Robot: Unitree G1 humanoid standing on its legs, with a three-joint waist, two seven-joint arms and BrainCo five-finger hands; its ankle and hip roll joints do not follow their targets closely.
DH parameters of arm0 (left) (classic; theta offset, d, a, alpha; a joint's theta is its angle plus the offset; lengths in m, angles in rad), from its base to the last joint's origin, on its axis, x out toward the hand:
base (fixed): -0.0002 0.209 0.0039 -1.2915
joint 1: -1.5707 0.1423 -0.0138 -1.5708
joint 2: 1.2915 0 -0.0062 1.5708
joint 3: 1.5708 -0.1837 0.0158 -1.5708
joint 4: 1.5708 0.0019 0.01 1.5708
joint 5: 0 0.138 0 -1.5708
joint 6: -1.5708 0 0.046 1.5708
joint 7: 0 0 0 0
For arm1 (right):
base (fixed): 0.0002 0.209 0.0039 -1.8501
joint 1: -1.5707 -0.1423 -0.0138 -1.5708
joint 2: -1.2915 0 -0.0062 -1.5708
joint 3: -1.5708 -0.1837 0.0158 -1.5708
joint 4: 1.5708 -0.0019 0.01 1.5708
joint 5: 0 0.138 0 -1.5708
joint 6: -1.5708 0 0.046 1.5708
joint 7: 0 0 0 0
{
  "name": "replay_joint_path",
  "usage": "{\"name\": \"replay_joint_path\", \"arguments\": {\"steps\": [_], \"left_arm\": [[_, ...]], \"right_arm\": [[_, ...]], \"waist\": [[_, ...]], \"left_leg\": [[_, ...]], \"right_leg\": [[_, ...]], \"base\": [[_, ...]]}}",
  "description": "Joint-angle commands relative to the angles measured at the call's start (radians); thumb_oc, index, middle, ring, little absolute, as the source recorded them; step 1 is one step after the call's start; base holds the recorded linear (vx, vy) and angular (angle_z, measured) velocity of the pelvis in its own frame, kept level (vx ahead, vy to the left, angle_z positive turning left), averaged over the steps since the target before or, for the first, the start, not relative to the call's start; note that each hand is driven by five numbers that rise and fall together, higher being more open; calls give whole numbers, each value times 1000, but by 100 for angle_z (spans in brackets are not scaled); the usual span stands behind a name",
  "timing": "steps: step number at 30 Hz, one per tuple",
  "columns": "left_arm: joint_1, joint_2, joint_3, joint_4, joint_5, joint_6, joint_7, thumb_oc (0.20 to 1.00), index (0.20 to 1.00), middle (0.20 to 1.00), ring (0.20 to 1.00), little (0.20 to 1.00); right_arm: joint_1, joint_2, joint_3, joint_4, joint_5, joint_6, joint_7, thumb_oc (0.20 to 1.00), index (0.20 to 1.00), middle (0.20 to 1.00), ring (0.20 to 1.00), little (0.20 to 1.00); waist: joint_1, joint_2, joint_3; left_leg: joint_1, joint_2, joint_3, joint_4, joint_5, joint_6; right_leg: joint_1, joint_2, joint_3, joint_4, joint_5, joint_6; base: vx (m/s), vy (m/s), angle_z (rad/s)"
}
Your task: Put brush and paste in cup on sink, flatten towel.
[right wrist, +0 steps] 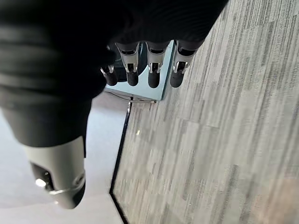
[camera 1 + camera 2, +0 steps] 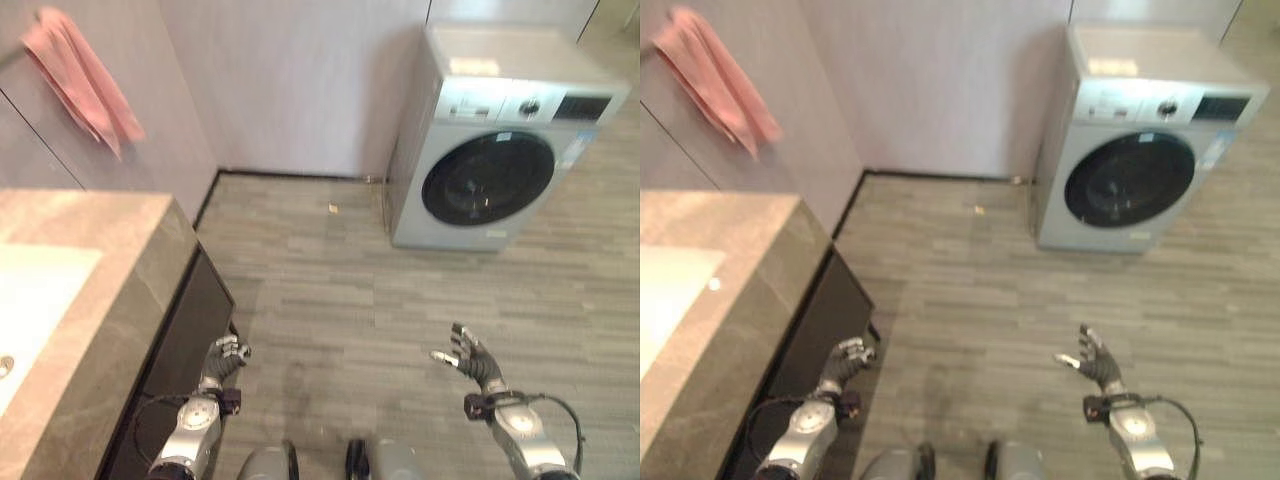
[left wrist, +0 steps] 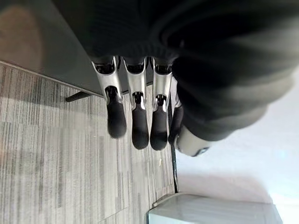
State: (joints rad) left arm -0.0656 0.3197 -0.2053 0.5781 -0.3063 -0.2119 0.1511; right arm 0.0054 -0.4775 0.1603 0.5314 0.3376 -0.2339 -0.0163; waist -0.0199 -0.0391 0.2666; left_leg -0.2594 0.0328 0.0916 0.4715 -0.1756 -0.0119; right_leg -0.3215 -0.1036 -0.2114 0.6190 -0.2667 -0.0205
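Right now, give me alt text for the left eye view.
Both hands, left and right, hang empty over the wood floor. The sink counter is at left, a pink towel hangs bunched on the wall, a washer behind.

Silver-grey arms, dark ribbed wrist covers, silver fingers (image 3: 137,88) dark-tipped.

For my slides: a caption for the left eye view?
Both hands, left and right, empty over floor; pink towel hangs above counter.
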Motion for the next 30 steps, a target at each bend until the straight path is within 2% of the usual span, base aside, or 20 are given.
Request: {"name": "replay_joint_path", "arguments": {"steps": [1,12,21,22,23,24,25,27,28,30], "left_arm": [[5,20,19,-58,10,-67,24,200,200,200,200,200],[37,30,32,-80,9,-72,4,200,200,200,200,200],[58,39,48,-73,6,-73,-1,200,200,200,200,200],[64,43,51,-72,9,-73,-1,200,200,200,200,200],[75,51,54,-76,14,-70,-3,200,200,200,200,200],[74,51,54,-76,14,-70,-3,200,200,200,200,200],[71,54,47,-70,13,-68,-6,200,200,200,200,200],[74,52,45,-67,9,-68,-7,200,200,200,200,200],[71,50,40,-49,6,-68,-8,200,200,200,200,200],[71,49,41,-41,5,-69,-9,200,200,200,200,200]], "right_arm": [[5,0,-27,-14,-30,-59,-33,1000,1000,1000,1000,1000],[32,23,-24,1,-39,-62,-14,1000,1000,1000,1000,1000],[57,31,-21,6,-46,-66,-10,1000,1000,1000,1000,1000],[63,37,-27,2,-34,-67,-8,1000,1000,1000,1000,1000],[78,50,-40,-1,-5,-71,-12,1000,1000,1000,1000,1000],[78,50,-40,-1,-5,-71,-12,1000,1000,1000,1000,1000],[91,45,-59,2,-5,-75,-24,1000,1000,1000,1000,1000],[95,43,-66,6,-7,-74,-28,1000,1000,1000,1000,1000],[97,38,-80,23,-5,-71,-45,1000,1000,1000,1000,1000],[99,37,-88,27,-6,-70,-54,1000,1000,1000,1000,1000]], "waist": [[-23,-14,-4],[-23,-15,-9],[-30,-18,-36],[-31,-20,-36],[-19,-30,-22],[-21,-30,-26],[-8,-39,-3],[-14,-36,-7],[-22,-31,-16],[-20,-30,-19]], "left_leg": [[2,-22,18,55,-56,34],[7,-34,13,-4,-40,41],[37,-27,-4,-38,-23,30],[30,-22,-8,-22,-3,21],[-27,3,-23,103,102,-8],[-31,2,-25,100,106,-8],[-98,2,-40,219,176,-12],[-104,2,-36,220,168,-7],[-126,39,-3,158,183,-12],[-141,44,8,120,179,-16]], "right_leg": [[102,-11,-3,-90,69,78],[84,-4,4,-112,82,82],[108,23,22,-144,76,63],[120,32,29,-155,77,59],[153,59,44,-179,79,39],[151,59,43,-183,84,38],[187,73,43,-217,104,20],[197,76,36,-236,104,19],[221,66,27,-270,103,24],[237,64,30,-286,104,28]], "base": [[-3,-44,-3],[69,-33,-5],[89,-79,1],[55,-181,-5],[52,-182,-2],[34,-260,6],[47,-153,-5],[99,-95,-6],[108,-14,-3],[163,13,1]]}}
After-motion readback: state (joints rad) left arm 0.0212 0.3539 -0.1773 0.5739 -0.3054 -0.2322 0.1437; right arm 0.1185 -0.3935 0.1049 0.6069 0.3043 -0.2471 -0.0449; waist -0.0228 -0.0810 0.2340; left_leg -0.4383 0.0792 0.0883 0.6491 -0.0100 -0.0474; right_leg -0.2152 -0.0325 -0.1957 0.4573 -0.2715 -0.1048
